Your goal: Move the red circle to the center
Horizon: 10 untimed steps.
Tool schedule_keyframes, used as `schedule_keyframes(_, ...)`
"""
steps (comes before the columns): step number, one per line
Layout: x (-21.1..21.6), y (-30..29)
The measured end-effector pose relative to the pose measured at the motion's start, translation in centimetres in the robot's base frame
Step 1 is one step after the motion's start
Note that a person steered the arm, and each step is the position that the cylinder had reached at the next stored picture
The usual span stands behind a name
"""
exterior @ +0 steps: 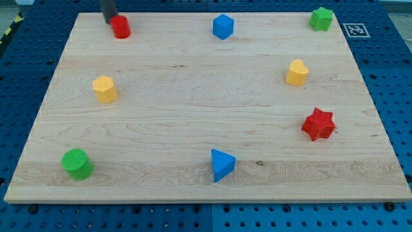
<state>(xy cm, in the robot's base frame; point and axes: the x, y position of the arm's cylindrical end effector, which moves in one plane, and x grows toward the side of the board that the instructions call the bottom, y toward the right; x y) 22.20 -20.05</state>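
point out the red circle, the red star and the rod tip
red circle [120, 27]: camera view, on its front side face
red star [318, 124]: camera view, middle of its top face
my tip [109, 20]: camera view, the rod's very end, touching the red circle's upper-left edge

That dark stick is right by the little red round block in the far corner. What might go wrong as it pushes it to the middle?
My tip sits at the upper-left side of the red circle block, near the wooden board's top edge. An off-centre push could let the round block slip sideways off my tip. If it veers toward the view's left, it might bump the yellow hexagonal block.
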Motion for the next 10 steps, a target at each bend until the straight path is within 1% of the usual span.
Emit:
schedule_keyframes(1,2.2,0.9)
schedule_keyframes(3,4.1,1.0)
schedule_keyframes(5,7.7,3.3)
schedule_keyframes(7,8.0,7.8)
schedule_keyframes(9,8.2,10.9)
schedule_keyframes(10,9.4,12.6)
